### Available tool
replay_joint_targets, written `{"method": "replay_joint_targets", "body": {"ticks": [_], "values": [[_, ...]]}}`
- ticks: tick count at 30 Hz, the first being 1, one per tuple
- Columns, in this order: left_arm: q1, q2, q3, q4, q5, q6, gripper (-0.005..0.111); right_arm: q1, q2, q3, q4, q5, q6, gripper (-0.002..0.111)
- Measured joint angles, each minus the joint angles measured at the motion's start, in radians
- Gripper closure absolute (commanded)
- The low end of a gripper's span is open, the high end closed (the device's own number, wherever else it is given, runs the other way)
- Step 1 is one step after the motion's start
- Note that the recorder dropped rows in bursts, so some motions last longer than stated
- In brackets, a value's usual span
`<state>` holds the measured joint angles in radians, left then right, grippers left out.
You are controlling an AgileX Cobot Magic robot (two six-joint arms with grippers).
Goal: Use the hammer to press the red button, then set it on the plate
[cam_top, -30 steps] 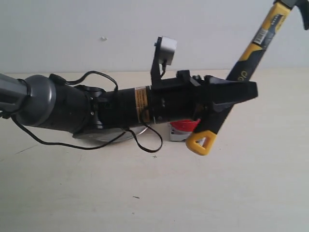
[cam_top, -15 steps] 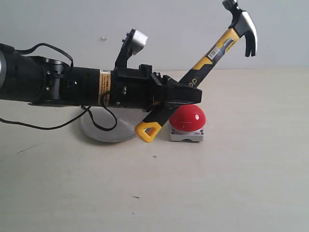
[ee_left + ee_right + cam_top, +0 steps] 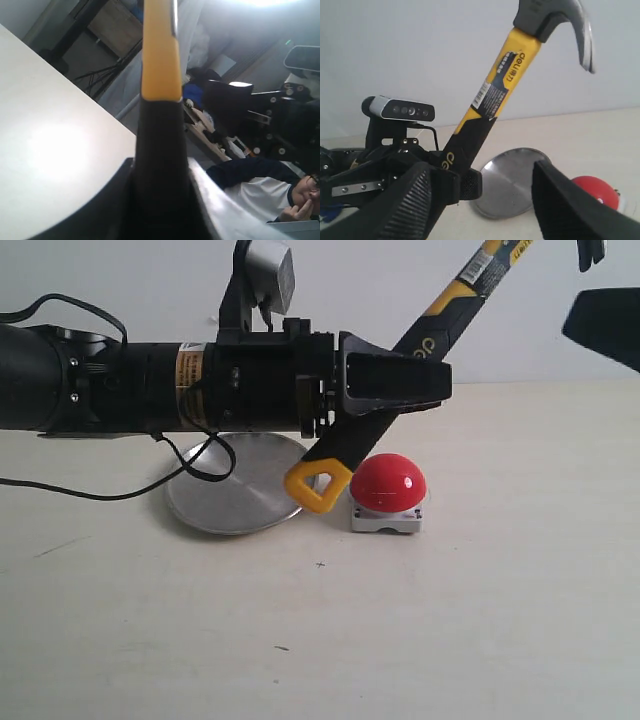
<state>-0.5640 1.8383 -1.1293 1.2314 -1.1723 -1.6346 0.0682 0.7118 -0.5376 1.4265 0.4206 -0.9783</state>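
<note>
- The hammer (image 3: 432, 330) hangs tilted, head high right, pinched low on its handle by the left pincer (image 3: 420, 380).
- The red button (image 3: 388, 483) sits below, right of the plate (image 3: 235, 495).
- Lower the head squarely onto the dome's top.
- The right pincer (image 3: 480, 200) is spread, empty.

A pale cream tabletop (image 3: 480, 640), matte and dotted with a few tiny dark specks (image 3: 320, 563), runs back to its far edge, where a plain whitish wall (image 3: 120, 280) rises, carrying one small mark (image 3: 214, 320). In the left wrist view the tabletop takes a soft bright glare (image 3: 55, 150). Past its edge lies a cluttered room: a dark-framed wooden bench (image 3: 107, 35), loose cables (image 3: 100, 77) on a grey floor, dark equipment (image 3: 295, 110), a person (image 3: 270, 192) in a white and navy shirt, and strong white light (image 3: 260, 4) washing out part of the scene.
</note>
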Motion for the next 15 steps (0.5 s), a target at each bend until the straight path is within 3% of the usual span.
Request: {"method": "replay_joint_targets", "body": {"ticks": [1, 5, 15], "values": [[0.000, 0.000, 0.000, -0.002, 0.001, -0.018, 0.107, 0.000, 0.061, 0.005, 0.163, 0.028, -0.185, 0.050], [0.000, 0.000, 0.000, -0.015, 0.002, -0.056, 0.107, 0.001, 0.205, -0.009, 0.290, 0.088, -0.421, 0.050], [0.006, -0.005, 0.000, -0.077, 0.016, -0.067, 0.107, -0.001, 0.413, -0.134, 0.307, 0.169, -0.553, 0.050]]}}
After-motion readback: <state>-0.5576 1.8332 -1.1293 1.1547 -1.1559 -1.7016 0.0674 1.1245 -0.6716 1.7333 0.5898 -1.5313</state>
